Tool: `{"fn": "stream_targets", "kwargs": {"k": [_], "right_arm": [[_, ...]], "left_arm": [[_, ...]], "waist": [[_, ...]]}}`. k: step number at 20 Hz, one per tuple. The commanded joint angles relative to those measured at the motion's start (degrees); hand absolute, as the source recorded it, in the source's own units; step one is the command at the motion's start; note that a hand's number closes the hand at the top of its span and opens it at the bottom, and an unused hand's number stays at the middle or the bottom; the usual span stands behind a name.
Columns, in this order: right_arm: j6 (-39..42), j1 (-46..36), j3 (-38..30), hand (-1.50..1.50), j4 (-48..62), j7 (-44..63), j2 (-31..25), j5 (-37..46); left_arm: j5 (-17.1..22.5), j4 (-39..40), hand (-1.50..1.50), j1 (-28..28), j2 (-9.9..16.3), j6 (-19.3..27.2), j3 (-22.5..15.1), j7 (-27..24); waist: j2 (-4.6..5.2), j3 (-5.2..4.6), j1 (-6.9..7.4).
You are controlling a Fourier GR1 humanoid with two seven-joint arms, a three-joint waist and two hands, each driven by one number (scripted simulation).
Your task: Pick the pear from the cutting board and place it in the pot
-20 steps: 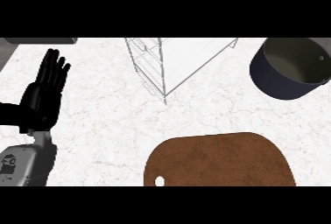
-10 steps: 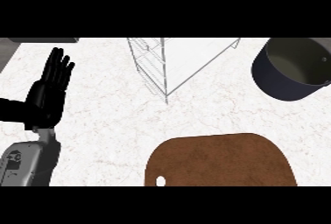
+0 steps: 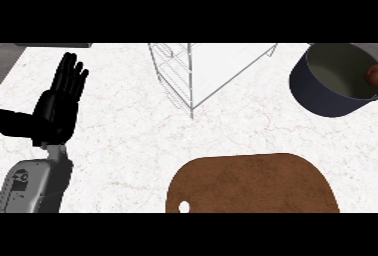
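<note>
The brown wooden cutting board [image 3: 251, 185] lies at the lower middle of the head view with nothing on it. The dark pot [image 3: 332, 80] stands at the upper right, partly cut off by the view's edge. Inside it, right at that edge, a small reddish-brown rounded shape [image 3: 373, 75] shows; it may be the pear, but too little is visible to tell. My left hand [image 3: 57, 102] rests open at the left, fingers pointing up, far from the board and the pot. My right hand does not show.
A wire dish rack [image 3: 193, 75] stands at the top middle, between my left hand and the pot. The white marble counter [image 3: 125, 145] spreads around the board. A grey strip runs along the top left corner.
My left hand has drifted slightly to the right, still open. The reddish-brown shape now shows inside the pot at the view's right edge.
</note>
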Motion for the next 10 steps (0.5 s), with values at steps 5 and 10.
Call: {"fn": "stream_targets", "kwargs": {"k": [5, 10], "right_arm": [[0.5, -3.5, -3.2, -1.50, 8.2, -13.8, 2.7, -4.2], [3.7, -6.0, -10.4, -1.50, 11.2, -16.7, 1.7, -11.8]], "left_arm": [[-2.5, 0.7, 0.00, -1.9, -1.6, 2.9, -0.8, 0.4], [-1.4, 1.4, 0.00, -0.9, -1.9, 1.2, -0.6, -1.0]], "waist": [[0.25, 0.44, -0.35], [0.24, 0.45, -0.32]]}}
